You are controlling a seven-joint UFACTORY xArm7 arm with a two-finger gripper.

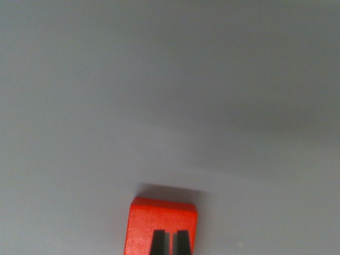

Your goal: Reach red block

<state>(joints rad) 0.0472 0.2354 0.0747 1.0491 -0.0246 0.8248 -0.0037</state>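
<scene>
We see the red block (pixel 161 226) at the bottom edge of the wrist view, lying on a plain grey surface (pixel 170 95). Two dark fingertips (pixel 158 243) of the gripper (pixel 170 243) stand directly in front of it, over its face, with only a slim gap between them (contact we cannot tell). The jaws are narrow, gripping nothing visible. A soft shadow lies just beyond the block.

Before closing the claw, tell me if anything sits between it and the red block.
Nothing visible does. The claw tips show dark at the bottom edge, directly in front of the red block, which lies alone on the grey surface. Whether they touch cannot be told.
</scene>
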